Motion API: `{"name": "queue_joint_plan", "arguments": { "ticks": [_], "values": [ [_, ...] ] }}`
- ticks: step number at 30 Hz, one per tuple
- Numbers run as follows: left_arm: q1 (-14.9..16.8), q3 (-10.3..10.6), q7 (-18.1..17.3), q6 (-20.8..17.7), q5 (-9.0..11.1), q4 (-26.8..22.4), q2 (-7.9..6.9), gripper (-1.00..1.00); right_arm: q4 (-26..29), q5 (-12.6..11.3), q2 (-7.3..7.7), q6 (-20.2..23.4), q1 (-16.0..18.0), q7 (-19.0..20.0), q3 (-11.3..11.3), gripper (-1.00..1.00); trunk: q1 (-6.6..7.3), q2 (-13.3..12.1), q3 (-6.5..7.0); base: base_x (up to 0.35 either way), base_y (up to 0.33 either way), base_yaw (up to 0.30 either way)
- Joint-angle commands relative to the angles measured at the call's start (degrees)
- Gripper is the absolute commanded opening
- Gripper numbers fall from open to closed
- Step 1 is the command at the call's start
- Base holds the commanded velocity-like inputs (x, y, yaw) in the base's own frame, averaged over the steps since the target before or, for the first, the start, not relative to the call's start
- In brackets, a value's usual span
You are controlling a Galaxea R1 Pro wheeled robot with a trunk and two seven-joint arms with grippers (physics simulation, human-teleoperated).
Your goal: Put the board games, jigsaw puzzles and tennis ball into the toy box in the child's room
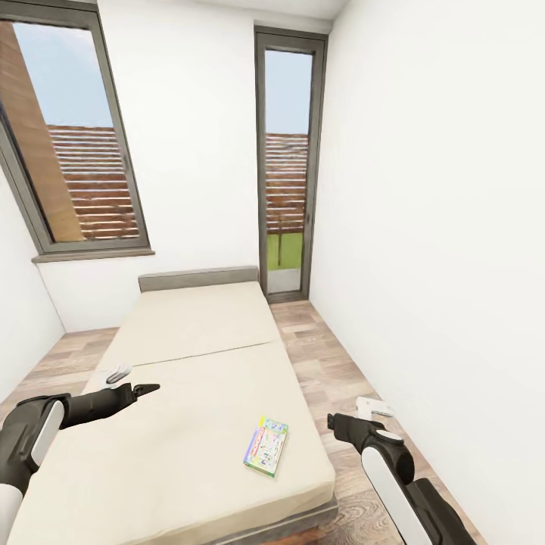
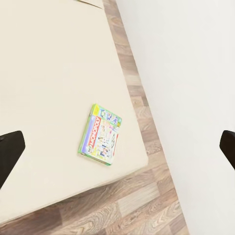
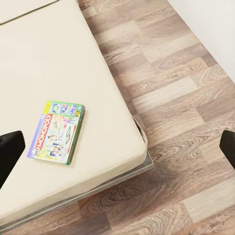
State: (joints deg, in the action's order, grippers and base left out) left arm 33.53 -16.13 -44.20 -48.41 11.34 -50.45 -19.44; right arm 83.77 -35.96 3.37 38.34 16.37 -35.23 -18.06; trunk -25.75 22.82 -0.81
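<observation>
Both grippers, left (image 1: 148, 390) and right (image 1: 333, 421), are held wide open and empty; one board game (image 1: 266, 445) is seen unlifted on the bed (image 1: 189, 333).

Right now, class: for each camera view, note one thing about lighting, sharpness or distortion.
Head view: wide-angle lens tilts the dark-framed windows; even light, faint shadows. Left wrist view: the pastel green-edged board game box on the beige mattress is slightly soft. Right wrist view: its lid lettering is legible; wood-plank floor is crisp.
</observation>
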Motion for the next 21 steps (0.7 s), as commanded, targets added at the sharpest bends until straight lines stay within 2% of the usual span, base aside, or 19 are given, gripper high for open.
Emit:
{"name": "queue_joint_plan", "arguments": {
  "ticks": [1,9,21],
  "values": [
    [0.04,-0.1,-0.18,-0.25,0.0,0.0,0.01,1.0,0.08,-0.52,0.04,0.07,0.06,-0.58,-0.16,1.0,-0.03,0.1,-0.09,0.0,0.0,0.0],
    [0.04,-0.1,-0.18,-0.26,0.0,0.0,0.0,1.0,0.09,-0.52,-0.04,0.07,0.06,-0.63,-0.25,1.0,-0.03,0.1,-0.07,0.0,-0.043,0.042],
    [0.04,-0.07,-0.25,-0.27,0.05,-0.03,0.01,1.0,0.1,-0.52,-0.03,0.14,0.06,-0.72,-0.67,1.0,-0.03,0.1,-0.04,0.0,-0.17,0.249]
  ]
}}
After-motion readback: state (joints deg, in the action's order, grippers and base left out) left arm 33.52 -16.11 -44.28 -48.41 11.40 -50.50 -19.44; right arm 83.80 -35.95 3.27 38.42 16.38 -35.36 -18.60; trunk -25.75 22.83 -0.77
